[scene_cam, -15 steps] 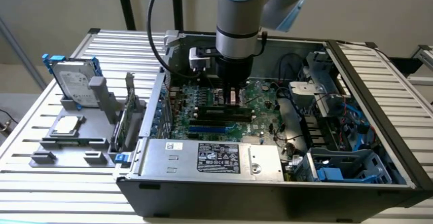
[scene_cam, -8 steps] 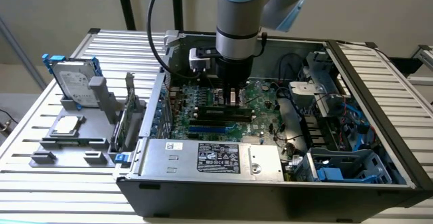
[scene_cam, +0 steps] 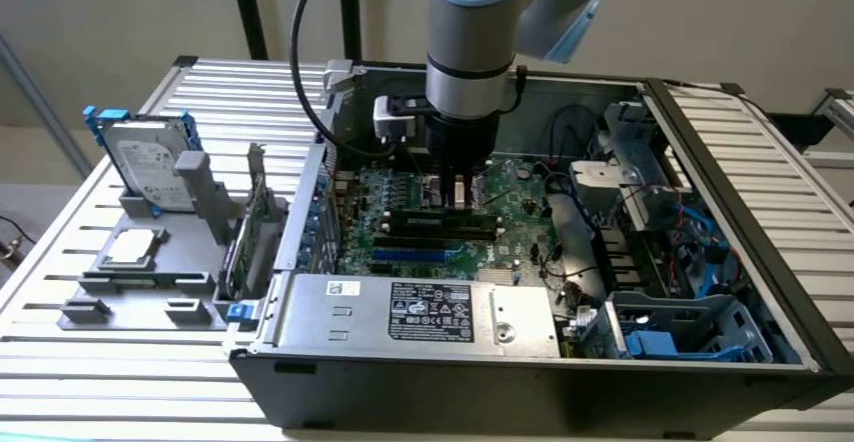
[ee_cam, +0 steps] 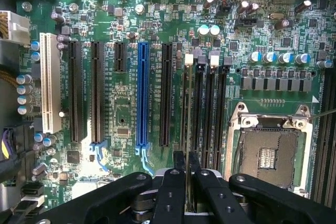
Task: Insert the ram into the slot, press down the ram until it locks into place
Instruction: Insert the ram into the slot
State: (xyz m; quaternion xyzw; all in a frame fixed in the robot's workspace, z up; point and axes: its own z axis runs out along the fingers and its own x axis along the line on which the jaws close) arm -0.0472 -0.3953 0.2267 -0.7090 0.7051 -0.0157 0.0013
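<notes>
the black two-fingered gripper (scene_cam: 461, 194) on the grey and pale-blue robot arm (scene_cam: 470, 42) reaches straight down into the open black computer case (scene_cam: 534, 397), which lies on its side across the middle of the slatted metal bench (scene_cam: 80, 382). it hangs over the middle of the large green motherboard (ee_cam: 173, 24), well away from the silver power-supply box (scene_cam: 414, 307) at the case's front edge. in the wrist view the black fingers (ee_cam: 170, 198) stand narrow, pinched on the long, thin green ram stick (ee_cam: 187, 124), which is seen edge-on as a slim line running out between them. the ram lies along the long narrow black memory slot (ee_cam: 184, 98), the outermost of four parallel black sockets and the one farthest from the square metal cpu socket (ee_cam: 270, 150). this slot carries a small white clip (ee_cam: 189, 59) at its far end. the ram is lined up with the slot lengthwise, but whether its lower edge is seated or just above cannot be told. a black expansion slot (ee_cam: 165, 95) sits just beside the memory sockets, with a long blue slot (ee_cam: 142, 95) beyond it. near the bench's edge on the exterior view's left, a grey holder (scene_cam: 134, 282) carries an upright silver hard drive (scene_cam: 144, 162).
</notes>
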